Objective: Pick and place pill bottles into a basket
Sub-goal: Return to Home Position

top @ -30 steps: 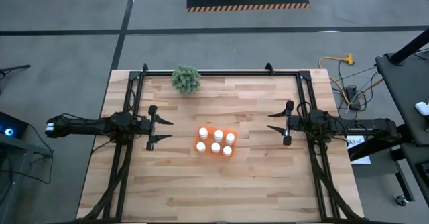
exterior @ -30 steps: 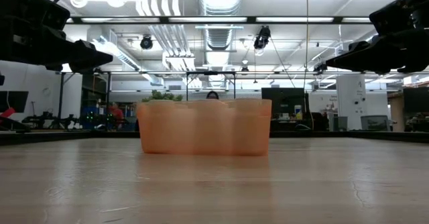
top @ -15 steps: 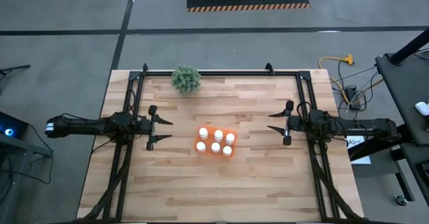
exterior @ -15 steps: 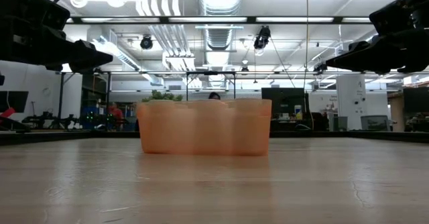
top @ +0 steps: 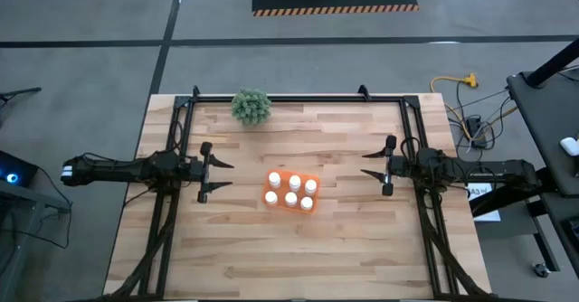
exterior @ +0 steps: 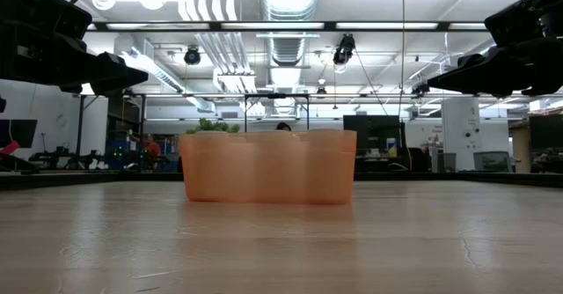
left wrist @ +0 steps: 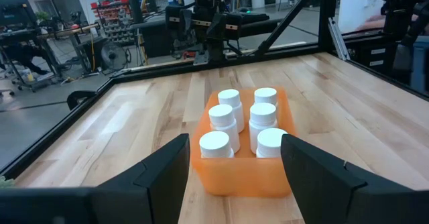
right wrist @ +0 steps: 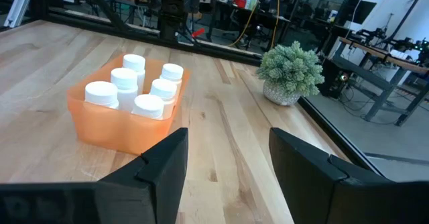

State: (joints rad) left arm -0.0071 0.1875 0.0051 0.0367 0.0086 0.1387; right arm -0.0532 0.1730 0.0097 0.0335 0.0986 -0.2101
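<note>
The orange basket [top: 289, 192] stands on its base in the middle of the wooden table, with several white-capped pill bottles [top: 291, 198] upright inside it. It also shows in the low view [exterior: 268, 166], the left wrist view [left wrist: 238, 167] and the right wrist view [right wrist: 120, 127]. My left gripper [top: 223, 175] is open and empty, above the table to the basket's left. My right gripper [top: 369, 165] is open and empty, above the table to the basket's right.
A small green potted plant [top: 251, 107] stands near the table's far edge, left of centre; it also shows in the right wrist view [right wrist: 289, 73]. Dark frame rails [top: 172, 202] run along the table's left, right and far sides. Bare wood [top: 298, 257] lies toward the near edge.
</note>
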